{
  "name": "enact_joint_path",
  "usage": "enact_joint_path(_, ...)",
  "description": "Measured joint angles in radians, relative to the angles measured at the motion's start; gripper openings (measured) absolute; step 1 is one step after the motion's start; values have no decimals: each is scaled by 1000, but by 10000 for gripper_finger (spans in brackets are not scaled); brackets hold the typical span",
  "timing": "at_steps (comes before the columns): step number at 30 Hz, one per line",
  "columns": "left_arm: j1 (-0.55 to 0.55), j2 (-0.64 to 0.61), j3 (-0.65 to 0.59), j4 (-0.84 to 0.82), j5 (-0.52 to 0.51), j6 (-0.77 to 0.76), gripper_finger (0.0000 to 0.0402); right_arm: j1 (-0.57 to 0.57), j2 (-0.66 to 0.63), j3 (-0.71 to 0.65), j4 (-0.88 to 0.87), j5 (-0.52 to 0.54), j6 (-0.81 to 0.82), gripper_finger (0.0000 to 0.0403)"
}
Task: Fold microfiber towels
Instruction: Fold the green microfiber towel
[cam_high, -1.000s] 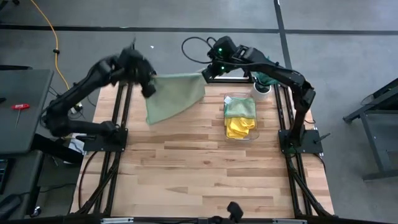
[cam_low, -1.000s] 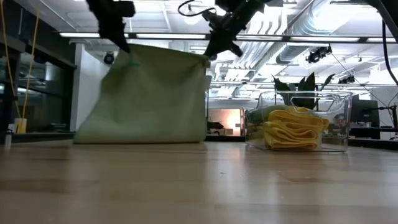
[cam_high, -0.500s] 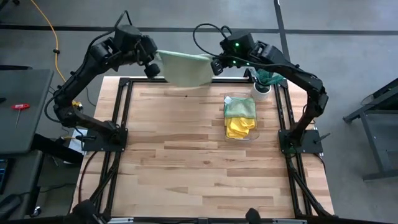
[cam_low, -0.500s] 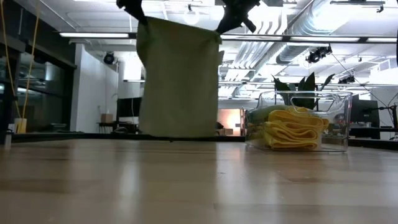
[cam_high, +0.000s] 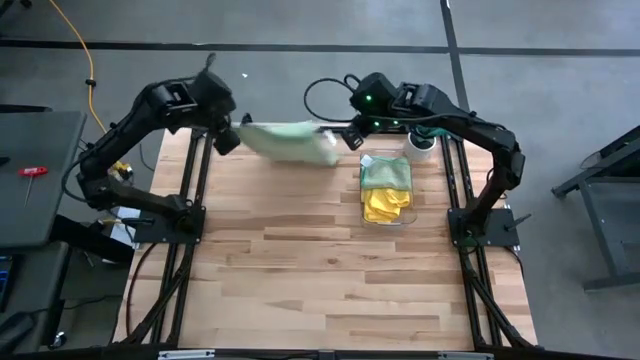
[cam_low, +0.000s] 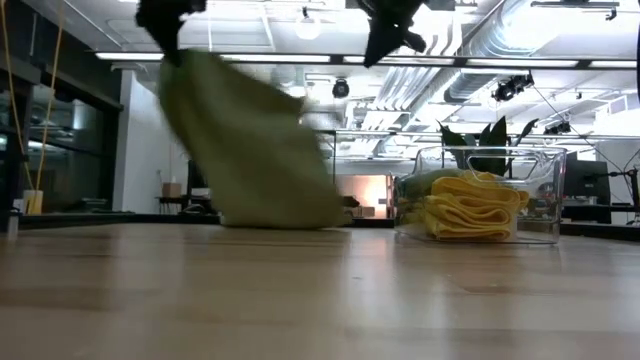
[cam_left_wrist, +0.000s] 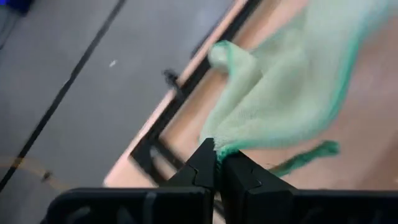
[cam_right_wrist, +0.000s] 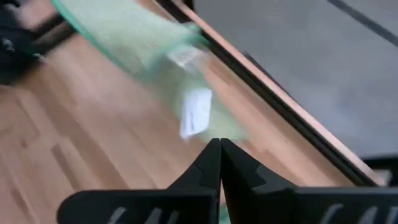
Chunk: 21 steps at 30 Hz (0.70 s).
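Note:
A pale sage green microfiber towel (cam_high: 290, 140) hangs over the table's far part, blurred and billowing (cam_low: 250, 150). My left gripper (cam_high: 225, 140) is shut on one of its upper corners. My right gripper (cam_high: 352, 135) is shut at the towel's other side. In its wrist view the towel's corner with a white label (cam_right_wrist: 196, 112) floats just ahead of the fingertips, with no cloth between them. In the low view the towel's top edge slopes down and away from my left gripper. My left gripper pinches a green-hemmed corner of the towel (cam_left_wrist: 219, 149) between its two fingertips, coming slanting down from the table's left. The rest of the towel streams away below and to the right of the fingers, slack and spread.
A clear container (cam_high: 385, 190) with folded yellow and green towels (cam_low: 470, 205) stands at the table's right. A potted plant (cam_high: 422, 138) is behind it at the far right corner. Black frame rails (cam_high: 195, 180) run along the table's left and right sides.
Both grippers lifted the towel clear and held it hanging flat between them. They then came back toward the near edge. The towel's right upper corner has dropped away from my right gripper, and the cloth now swings slanted below my left gripper.

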Motion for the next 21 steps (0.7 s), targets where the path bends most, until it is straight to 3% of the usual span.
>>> enact_joint_path(3,-13,-53,-101,-30,-42,-66,0,26,-3,-19,-73,63,16,2)
enact_joint_path(8,-44,-152,-271,14,-26,-168,0,68,-15,-124,-48,66,56,1)
enact_joint_path(15,-116,-239,-475,60,121,-296,0,97,-15,-262,124,-53,88,0)
enact_joint_path(21,-275,-278,-672,158,201,-452,0,103,-15,-290,152,-73,87,0)
